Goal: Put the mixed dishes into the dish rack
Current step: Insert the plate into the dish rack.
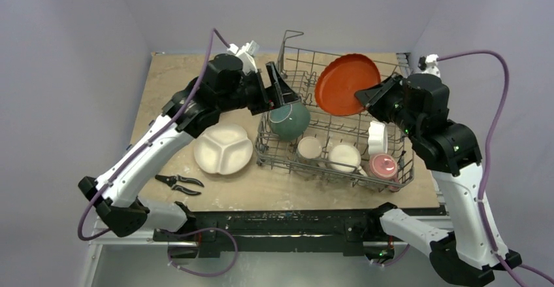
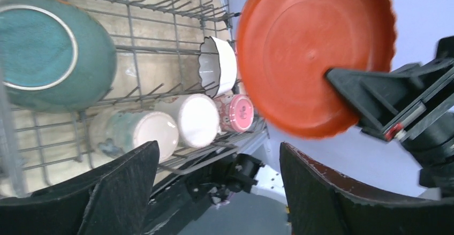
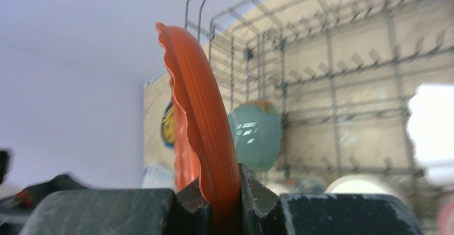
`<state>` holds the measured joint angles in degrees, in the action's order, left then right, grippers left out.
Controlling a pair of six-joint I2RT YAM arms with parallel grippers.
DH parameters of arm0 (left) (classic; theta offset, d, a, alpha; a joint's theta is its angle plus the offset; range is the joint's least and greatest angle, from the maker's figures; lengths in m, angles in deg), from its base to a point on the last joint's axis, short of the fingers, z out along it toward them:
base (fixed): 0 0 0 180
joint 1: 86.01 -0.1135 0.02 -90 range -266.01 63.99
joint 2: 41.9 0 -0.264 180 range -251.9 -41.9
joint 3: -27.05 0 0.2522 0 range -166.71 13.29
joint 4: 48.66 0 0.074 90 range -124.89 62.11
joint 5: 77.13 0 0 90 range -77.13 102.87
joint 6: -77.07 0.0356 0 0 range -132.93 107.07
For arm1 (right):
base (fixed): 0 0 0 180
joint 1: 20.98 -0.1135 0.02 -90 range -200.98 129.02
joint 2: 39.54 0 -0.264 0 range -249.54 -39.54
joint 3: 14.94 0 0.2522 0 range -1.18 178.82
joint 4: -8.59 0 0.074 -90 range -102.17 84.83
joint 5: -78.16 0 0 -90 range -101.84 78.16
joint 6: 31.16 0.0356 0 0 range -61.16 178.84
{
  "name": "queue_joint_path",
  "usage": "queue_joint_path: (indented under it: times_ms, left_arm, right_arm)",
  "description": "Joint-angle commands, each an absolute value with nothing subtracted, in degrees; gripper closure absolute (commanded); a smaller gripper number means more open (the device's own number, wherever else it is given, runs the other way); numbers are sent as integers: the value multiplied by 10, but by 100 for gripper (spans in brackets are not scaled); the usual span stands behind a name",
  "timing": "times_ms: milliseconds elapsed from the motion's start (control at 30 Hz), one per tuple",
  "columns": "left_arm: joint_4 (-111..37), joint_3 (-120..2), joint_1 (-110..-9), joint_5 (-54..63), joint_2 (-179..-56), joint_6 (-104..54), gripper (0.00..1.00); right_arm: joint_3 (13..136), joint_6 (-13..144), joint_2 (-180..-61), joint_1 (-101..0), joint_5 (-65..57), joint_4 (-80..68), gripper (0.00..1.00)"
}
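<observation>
Right gripper [image 1: 361, 96], seen from above, is pinched onto the rim of the round orange scalloped-edge plate [image 1: 347, 83], holding it tilted face-up above the far half of the grey wire dish rack [image 1: 400, 181]. Left gripper [image 1: 279, 91] stands wide apart and empty, just beside the teal round bowl [image 1: 291, 118] resting in the rack's left end. A white divided plate [image 1: 223, 148] waits outside on the table [image 1: 170, 104].

From the left wrist, the spread fingers [image 2: 118, 187] frame nothing, and the orange plate's front faces them.

From the right wrist, both jaws clamp the plate's edge. It looks like light, stiff plastic, smooth enough to pivot in an edge grip, so a firm rim hold suits slotting it into the rack.
</observation>
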<state>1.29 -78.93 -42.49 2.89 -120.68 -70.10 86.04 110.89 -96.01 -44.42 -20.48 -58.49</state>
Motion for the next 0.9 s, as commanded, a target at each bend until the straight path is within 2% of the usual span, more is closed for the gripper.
queue_joint_path:
  times_ms: [0,167,367,400,600,733,867]
  left_arm:
    - [94,-840,-426,71,-1146,-530,17]
    - [202,-884,-427,171,-1112,-337,15]
    - [288,-926,-428,238,-1095,-157,13]
    - [280,-901,-429,251,-1077,-150,13]
    - [256,-801,-430,263,-1016,-136,9]
    - [234,-763,-430,287,-1014,-85,9]
    - [235,-775,-431,306,-1026,-74,9]
  right_arm:
    - [947,1008,-979,-445,-330,-645,100]
    - [1037,896,-1038,-444,-471,-739,100]
    - [1041,848,-1118,-442,-651,-752,100]
    - [1048,844,-1137,-435,-676,-757,100]
    - [1092,768,-1229,-356,-689,-735,100]
    - [1031,751,-1259,-344,-745,-735,100]
    - [952,717,-1257,-312,-741,-683,100]
